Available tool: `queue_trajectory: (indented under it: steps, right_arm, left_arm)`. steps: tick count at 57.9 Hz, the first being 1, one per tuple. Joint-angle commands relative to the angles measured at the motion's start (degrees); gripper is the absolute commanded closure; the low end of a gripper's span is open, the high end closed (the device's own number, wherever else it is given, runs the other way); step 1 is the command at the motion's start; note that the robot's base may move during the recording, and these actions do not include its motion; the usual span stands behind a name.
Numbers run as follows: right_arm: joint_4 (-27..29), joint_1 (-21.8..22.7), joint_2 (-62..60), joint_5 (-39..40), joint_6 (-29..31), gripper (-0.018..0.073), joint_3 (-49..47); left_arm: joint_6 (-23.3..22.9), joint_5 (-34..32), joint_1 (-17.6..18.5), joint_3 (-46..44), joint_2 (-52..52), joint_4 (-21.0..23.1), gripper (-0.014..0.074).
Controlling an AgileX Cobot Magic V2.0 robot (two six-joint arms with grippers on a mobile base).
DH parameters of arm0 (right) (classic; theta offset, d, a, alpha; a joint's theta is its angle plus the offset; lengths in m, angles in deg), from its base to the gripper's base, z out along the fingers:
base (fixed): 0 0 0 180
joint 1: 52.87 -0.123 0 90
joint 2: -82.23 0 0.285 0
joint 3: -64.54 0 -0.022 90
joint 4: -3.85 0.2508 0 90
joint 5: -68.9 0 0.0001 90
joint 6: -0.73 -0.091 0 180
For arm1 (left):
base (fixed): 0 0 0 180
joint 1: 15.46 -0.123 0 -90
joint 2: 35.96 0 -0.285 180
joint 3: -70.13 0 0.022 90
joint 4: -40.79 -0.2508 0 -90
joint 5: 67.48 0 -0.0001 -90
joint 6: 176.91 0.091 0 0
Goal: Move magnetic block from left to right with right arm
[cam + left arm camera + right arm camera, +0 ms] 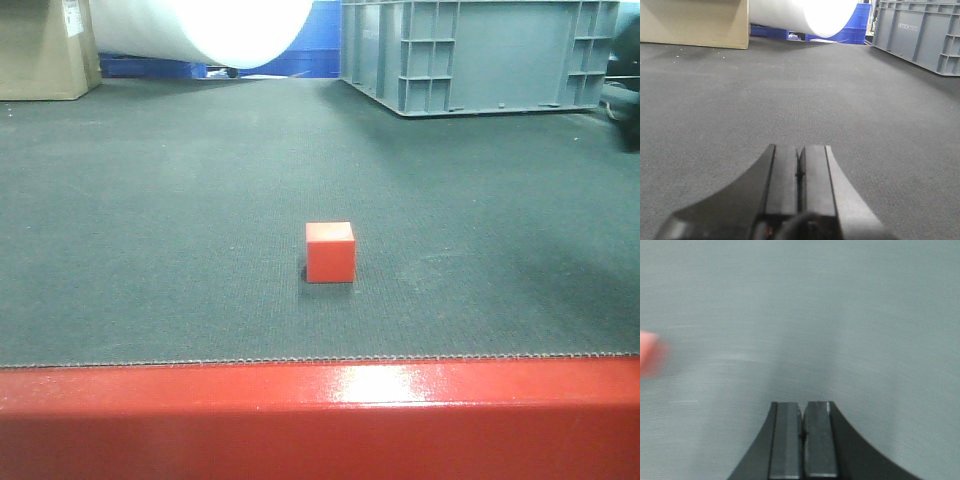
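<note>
One matte red cube (330,252), crisp-edged, on woven grey mat (150,230)

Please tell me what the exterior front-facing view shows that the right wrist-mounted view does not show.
Only the front view shows the magnetic block sharp and whole on the dark mat, the glossy red table edge, the grey crate and the cardboard box. Only the right wrist view shows the right gripper clearly, its fingers shut together with nothing between. Both share the mat and the block, which is a blurred red patch at the wrist view's left edge.
</note>
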Motion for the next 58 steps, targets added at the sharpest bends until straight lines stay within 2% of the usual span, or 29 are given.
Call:
queue_trajectory:
  steps: [1,7,19,45,58]
  right_arm:
    - [0.6,3.5,-4.9,8.1,0.8,0.0495,2.4]
    - [0.6,5.7,-9.9,13.2,0.8,0.0495,7.3]
    - [0.6,6.1,-21.2,22.9,0.4,0.0495,15.6]
    - [0.6,6.1,-51.6,18.7,0.4,0.0495,26.6]
    - [0.6,6.1,-55.4,18.7,0.4,0.0495,26.6]
  left_arm:
    - [-0.4,-4.8,0.3,0.5,0.4,0.1,0.0722]
    - [-0.4,-4.8,0.3,0.5,0.4,0.1,0.0722]
    - [-0.4,-4.8,0.3,0.5,0.4,0.1,0.0722]
    - [-0.4,-4.8,0.3,0.5,0.4,0.1,0.0722]
    - [-0.4,-4.8,0.3,0.5,0.4,0.1,0.0722]
